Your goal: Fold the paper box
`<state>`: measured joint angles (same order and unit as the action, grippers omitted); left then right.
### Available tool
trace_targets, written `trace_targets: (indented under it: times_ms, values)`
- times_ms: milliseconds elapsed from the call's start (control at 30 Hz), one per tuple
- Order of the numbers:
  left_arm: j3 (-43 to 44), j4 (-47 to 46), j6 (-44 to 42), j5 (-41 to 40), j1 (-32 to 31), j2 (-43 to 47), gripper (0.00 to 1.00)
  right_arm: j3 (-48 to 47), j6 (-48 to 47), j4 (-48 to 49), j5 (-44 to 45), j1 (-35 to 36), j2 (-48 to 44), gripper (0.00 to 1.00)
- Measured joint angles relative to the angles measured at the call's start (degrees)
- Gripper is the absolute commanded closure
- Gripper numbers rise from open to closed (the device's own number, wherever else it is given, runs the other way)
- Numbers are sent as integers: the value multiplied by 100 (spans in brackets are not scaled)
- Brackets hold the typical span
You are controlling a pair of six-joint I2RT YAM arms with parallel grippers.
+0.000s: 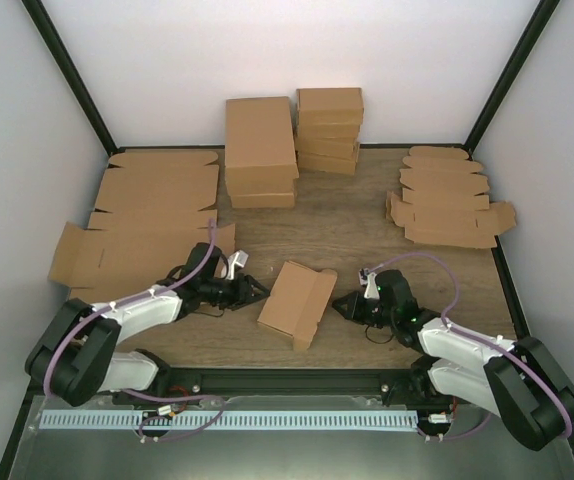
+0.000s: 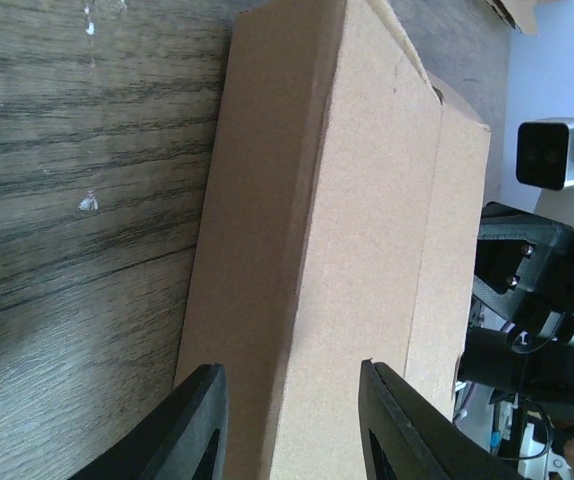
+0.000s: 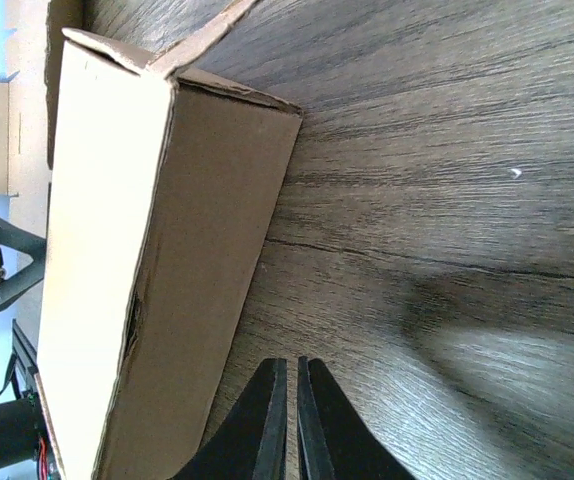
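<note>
The paper box [image 1: 295,300] is a small brown carton lying tilted on the wooden table [image 1: 367,230] between my two arms. My left gripper [image 1: 258,290] is at its left edge. In the left wrist view the black fingers [image 2: 199,425] stand apart in front of the paper box [image 2: 347,230], gripper [image 2: 292,405] open, with a long edge of the carton showing between them. My right gripper [image 1: 339,303] is just right of the carton. In the right wrist view it [image 3: 287,372] is shut on nothing, low over the wood beside the paper box [image 3: 137,250].
Two stacks of folded brown boxes [image 1: 260,150] [image 1: 329,128] stand at the back. Large flat cardboard blanks [image 1: 152,215] lie at the left, smaller flat blanks [image 1: 447,205] at the back right. White walls and black posts enclose the table.
</note>
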<state>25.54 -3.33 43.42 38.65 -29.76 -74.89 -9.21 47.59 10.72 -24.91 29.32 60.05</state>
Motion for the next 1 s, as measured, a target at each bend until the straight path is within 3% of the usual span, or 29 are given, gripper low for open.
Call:
trace_targets:
  times_ms: [467, 900, 1000]
  values:
    - [0, -146, -107, 240, 7, -496, 70, 0, -39, 0, -79, -2, -4, 94]
    - [-42, -490, -70, 256, 37, -557, 96, 0, -46, 4, -162, -7, 133, 93]
    - [-114, -555, -26, 256, 127, -533, 96, 0, -61, 4, -175, -13, 138, 90]
